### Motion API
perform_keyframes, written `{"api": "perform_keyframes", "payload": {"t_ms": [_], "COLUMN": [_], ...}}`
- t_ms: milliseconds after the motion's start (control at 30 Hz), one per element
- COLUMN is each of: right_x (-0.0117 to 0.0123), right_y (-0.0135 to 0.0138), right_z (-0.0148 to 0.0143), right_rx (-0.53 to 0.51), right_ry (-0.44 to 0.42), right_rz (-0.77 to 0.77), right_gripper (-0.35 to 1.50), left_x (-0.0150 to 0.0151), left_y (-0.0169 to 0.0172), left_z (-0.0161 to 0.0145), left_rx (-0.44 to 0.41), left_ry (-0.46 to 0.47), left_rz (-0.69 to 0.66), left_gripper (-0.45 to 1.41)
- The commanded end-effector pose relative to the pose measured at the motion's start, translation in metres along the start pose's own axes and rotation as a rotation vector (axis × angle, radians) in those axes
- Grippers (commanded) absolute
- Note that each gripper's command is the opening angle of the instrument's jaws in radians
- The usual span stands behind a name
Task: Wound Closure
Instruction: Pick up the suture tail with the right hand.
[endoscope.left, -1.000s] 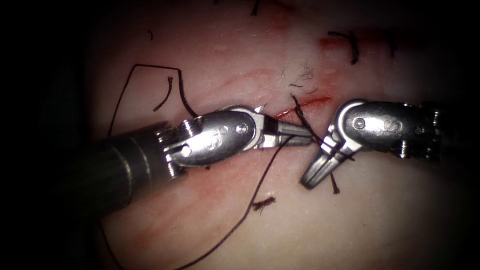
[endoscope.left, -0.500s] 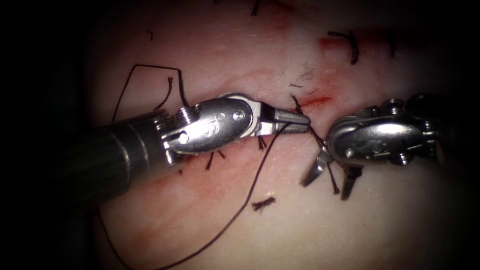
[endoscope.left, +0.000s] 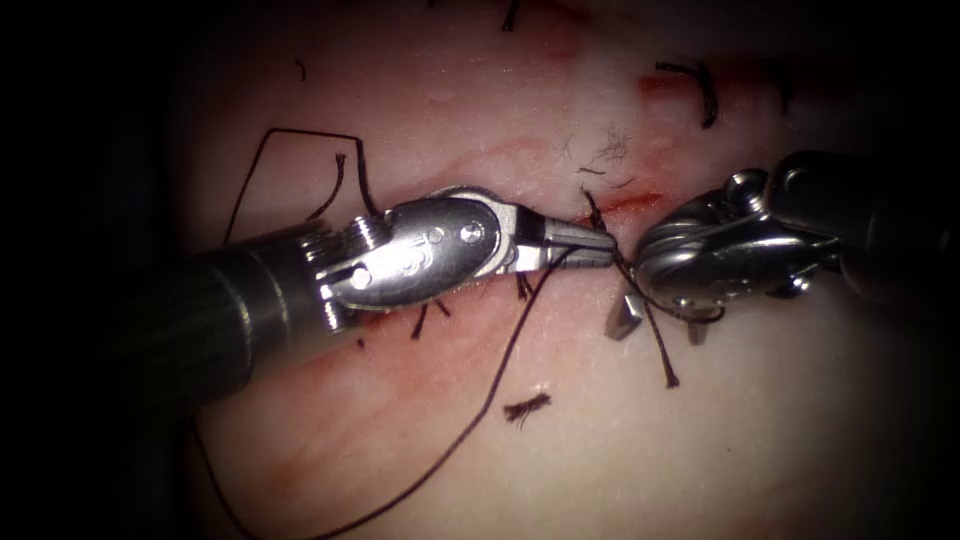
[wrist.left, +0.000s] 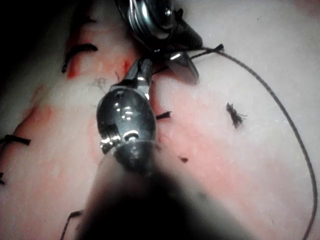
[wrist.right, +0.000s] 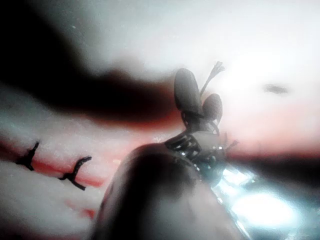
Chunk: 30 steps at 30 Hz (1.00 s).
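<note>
Left gripper (endoscope.left: 585, 246) lies clenched on the thread (endoscope.left: 500, 375) right at the cut (endoscope.left: 625, 203), much as half a second earlier, its tip hardly shifted. From those jaws the long strand sweeps down and away over the tissue (endoscope.left: 760, 430) below the cut. Right gripper (endoscope.left: 655, 325) sits just right of the cut with its jaws parted — nothing clamped, a short thread tail (endoscope.left: 660, 355) hanging between them. A second ago those jaws were closed but empty; since then the wrist has rolled and tucked closer to the cut. I cannot make out the needle.
</note>
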Motion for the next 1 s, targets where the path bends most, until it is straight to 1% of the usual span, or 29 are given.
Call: {"api": "perform_keyframes", "payload": {"t_ms": [33, 100, 133, 200, 233, 267, 300, 533, 600, 700, 867, 1000], "right_x": [-0.0002, -0.0001, -0.0001, -0.0002, -0.0002, -0.0002, -0.0002, -0.0009, -0.0012, -0.0012, -0.0012, -0.0011], "right_y": [0.0005, 0.0004, 0.0003, 0.0002, 0.0003, 0.0004, 0.0005, 0.0010, 0.0008, 0.0008, 0.0007, 0.0006], "right_z": [0.0007, 0.0009, 0.0009, 0.0010, 0.0010, 0.0011, 0.0011, 0.0016, 0.0016, 0.0016, 0.0019, 0.0022], "right_rx": [0.002, 0.004, 0.006, 0.019, 0.030, 0.030, 0.031, 0.006, 0.004, 0.001, -0.002, -0.005], "right_ry": [-0.003, -0.003, -0.005, -0.018, -0.025, -0.025, -0.042, -0.092, -0.090, -0.088, -0.088, -0.068], "right_rz": [-0.003, -0.017, -0.023, -0.035, -0.033, -0.039, -0.072, -0.083, -0.086, -0.045, -0.018, 0.004], "right_gripper": [0.54, 0.44, 0.34, 0.07, -0.23, -0.35, -0.35, -0.35, -0.35, -0.35, -0.35, -0.35], "left_x": [-0.0001, 0.0000, 0.0000, 0.0001, 0.0001, 0.0001, 0.0001, 0.0002, 0.0003, 0.0003, 0.0003, 0.0003], "left_y": [-0.0007, -0.0007, -0.0007, -0.0008, -0.0008, -0.0008, -0.0008, -0.0008, -0.0007, -0.0007, -0.0007, -0.0007], "left_z": [0.0004, 0.0002, 0.0002, 0.0002, 0.0002, 0.0002, 0.0001, -0.0001, -0.0003, -0.0004, -0.0003, -0.0004], "left_rx": [0.003, 0.002, 0.005, 0.005, 0.005, 0.005, 0.005, 0.003, 0.006, 0.007, 0.007, 0.007], "left_ry": [0.001, 0.002, 0.001, 0.001, 0.001, 0.001, 0.001, 0.002, 0.002, 0.002, 0.002, 0.002], "left_rz": [0.002, 0.001, 0.000, 0.000, -0.001, -0.001, -0.001, -0.001, -0.002, -0.002, -0.002, -0.002], "left_gripper": [-0.35, -0.35, -0.35, -0.35, -0.35, -0.35, -0.35, -0.35, -0.35, -0.35, -0.35, -0.35]}}
